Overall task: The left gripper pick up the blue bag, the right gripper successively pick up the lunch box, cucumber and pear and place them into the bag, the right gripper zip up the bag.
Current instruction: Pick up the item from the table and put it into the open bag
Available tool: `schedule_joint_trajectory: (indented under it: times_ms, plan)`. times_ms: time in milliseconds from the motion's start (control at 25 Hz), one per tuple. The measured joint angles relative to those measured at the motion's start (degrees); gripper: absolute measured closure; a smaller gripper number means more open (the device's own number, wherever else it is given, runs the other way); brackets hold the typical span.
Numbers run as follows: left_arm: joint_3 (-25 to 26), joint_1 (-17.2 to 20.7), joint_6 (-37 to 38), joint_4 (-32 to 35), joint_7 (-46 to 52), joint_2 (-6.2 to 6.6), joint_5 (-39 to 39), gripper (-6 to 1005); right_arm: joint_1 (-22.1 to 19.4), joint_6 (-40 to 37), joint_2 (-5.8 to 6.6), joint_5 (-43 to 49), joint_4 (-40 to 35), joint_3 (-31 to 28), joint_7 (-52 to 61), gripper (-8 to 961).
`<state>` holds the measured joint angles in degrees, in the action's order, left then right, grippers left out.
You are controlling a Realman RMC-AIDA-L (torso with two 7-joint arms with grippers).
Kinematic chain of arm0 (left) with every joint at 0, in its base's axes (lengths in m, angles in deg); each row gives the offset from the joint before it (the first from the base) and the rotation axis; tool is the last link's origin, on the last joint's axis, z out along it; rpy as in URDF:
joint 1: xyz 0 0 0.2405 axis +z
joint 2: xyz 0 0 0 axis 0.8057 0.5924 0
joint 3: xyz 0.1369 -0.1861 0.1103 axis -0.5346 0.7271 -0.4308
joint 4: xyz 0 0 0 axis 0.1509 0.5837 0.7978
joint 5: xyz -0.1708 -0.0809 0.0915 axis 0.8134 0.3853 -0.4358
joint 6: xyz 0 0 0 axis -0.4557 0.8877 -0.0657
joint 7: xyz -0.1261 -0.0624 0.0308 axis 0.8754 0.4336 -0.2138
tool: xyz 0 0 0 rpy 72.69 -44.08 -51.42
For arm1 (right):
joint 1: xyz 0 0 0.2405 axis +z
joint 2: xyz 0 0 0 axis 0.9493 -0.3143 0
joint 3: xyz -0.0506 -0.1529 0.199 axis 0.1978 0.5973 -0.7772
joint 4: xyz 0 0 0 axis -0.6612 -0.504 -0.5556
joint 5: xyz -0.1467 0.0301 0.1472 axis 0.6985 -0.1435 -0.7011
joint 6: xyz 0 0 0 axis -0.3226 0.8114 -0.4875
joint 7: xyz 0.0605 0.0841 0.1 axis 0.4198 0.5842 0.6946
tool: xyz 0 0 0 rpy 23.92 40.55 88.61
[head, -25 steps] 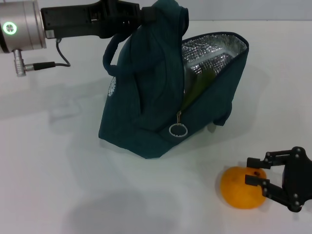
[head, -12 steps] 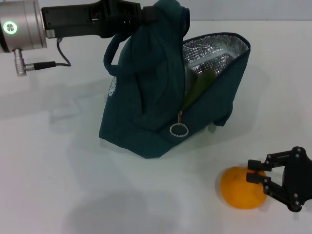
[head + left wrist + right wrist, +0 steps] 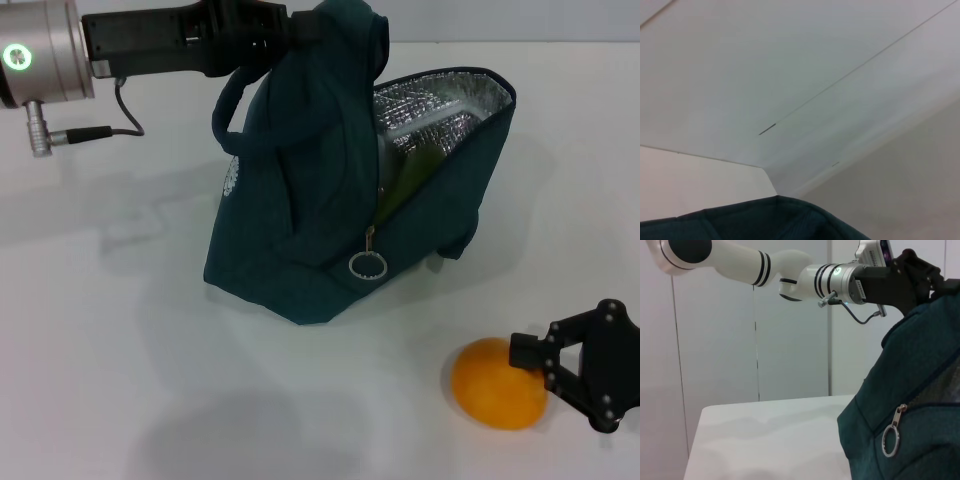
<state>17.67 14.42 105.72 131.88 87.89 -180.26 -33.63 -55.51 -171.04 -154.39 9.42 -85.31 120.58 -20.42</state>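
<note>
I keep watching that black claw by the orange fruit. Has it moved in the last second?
Yes. The right claw has nearly closed its fingers beside the fruit, which stayed put.

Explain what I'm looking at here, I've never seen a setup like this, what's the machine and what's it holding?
This is a robot with two arms, each ending in a gripper. One picture looks down from its head; the other two come from cameras on its wrists. The left gripper is clamped on the top of a blue bag, holding it up on the white table. The bag gapes open, showing silver lining and something green inside. The right gripper sits nearly closed beside an orange-coloured fruit on the table. A zipper pull ring hangs at the bag's front.
</note>
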Motion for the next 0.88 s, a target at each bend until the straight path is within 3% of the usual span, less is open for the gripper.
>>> schedule_joint_trajectory:
  times_ms: [200, 600, 640, 880]
  plan:
    - [-0.1, 0.0, 0.2, 0.1, 0.0, 0.02, 0.0, 851, -0.1, -0.6, 0.13, -0.9, 0.0, -1.5, 1.8, 917]
    - [0.0, 0.0, 0.8, 0.1, -0.2, -0.06, 0.1, 850, 0.0, -11.8, 0.77, -1.7, 1.4, -15.4, 3.9, 901]
    - [0.0, 0.0, 0.8, 0.0, -0.2, -0.06, 0.1, 850, 0.8, -14.9, 0.88, -2.1, 0.4, -18.7, 5.5, 899]
    - [-0.3, -0.7, 1.0, 0.2, 0.0, -0.06, 0.2, 849, 4.9, -18.5, 0.88, -7.8, -6.1, -22.5, 11.5, 889]
